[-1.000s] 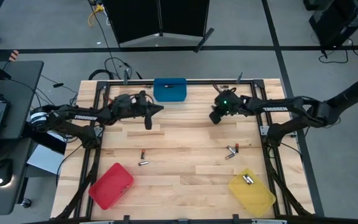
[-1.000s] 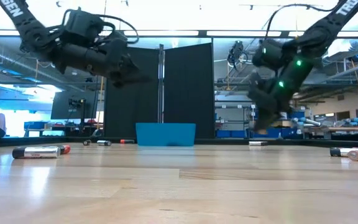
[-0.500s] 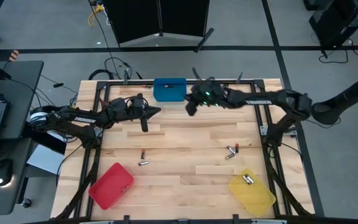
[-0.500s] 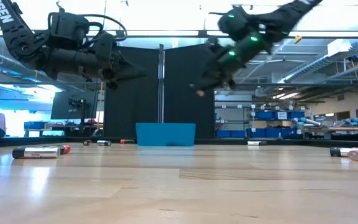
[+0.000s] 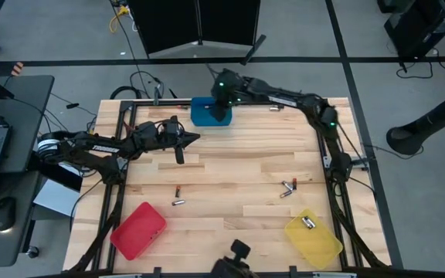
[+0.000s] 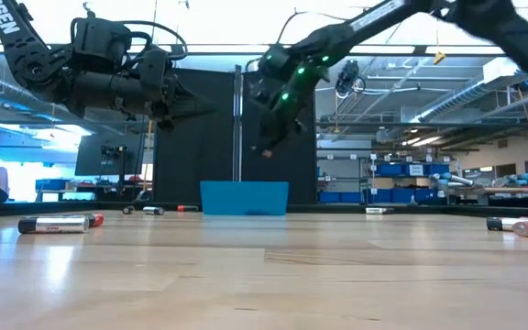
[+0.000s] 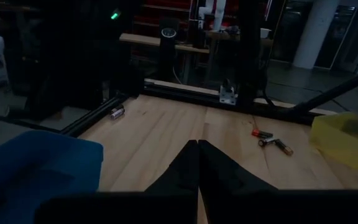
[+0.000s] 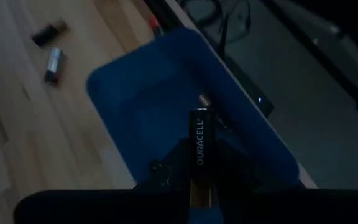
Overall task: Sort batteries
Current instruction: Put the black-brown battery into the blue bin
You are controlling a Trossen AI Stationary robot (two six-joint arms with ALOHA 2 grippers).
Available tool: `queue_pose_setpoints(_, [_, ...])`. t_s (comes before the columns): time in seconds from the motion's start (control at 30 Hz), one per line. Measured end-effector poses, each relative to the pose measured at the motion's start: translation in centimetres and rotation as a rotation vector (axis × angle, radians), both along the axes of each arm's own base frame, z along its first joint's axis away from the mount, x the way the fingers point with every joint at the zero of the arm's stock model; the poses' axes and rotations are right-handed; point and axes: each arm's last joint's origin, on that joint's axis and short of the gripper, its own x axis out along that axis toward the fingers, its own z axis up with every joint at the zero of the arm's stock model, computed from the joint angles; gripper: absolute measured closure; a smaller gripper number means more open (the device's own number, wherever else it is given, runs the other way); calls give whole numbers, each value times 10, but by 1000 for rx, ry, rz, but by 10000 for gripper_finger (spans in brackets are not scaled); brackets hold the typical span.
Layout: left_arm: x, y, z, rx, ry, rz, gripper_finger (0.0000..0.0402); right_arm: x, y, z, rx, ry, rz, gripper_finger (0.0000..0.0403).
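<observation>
Pinching a Duracell battery (image 8: 200, 144), right end effector (image 5: 221, 99) over blue bin (image 5: 204, 116) | left end effector (image 5: 181, 148) pressed together, nearby

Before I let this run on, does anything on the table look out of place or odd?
Nothing looks damaged or spilled. Loose batteries lie unsorted on the table, and a dark thing of unclear kind pokes in at the near edge. The right gripper holds a battery over the blue bin; the left gripper, jaws shut, hangs nearby.

Black Duracell battery (image 8: 199, 149) pinched over blue bin (image 8: 143, 93), other batteries (image 5: 287, 188) loose on tbl
</observation>
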Motion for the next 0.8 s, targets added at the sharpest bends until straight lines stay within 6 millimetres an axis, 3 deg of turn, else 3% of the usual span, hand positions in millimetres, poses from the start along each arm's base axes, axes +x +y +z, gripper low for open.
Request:
queue_pose_setpoints(0.2, [0,0,0,0,1,0,390,18,-16,-28,85,93,-8,346])
queue_pose_setpoints(0.5, [0,0,0,-2,4,0,390,15,-34,-72,193,208,-70,346])
queue_pose_setpoints(0.8, [0,0,-1,-2,5,0,390,14,-36,-74,249,179,-66,343])
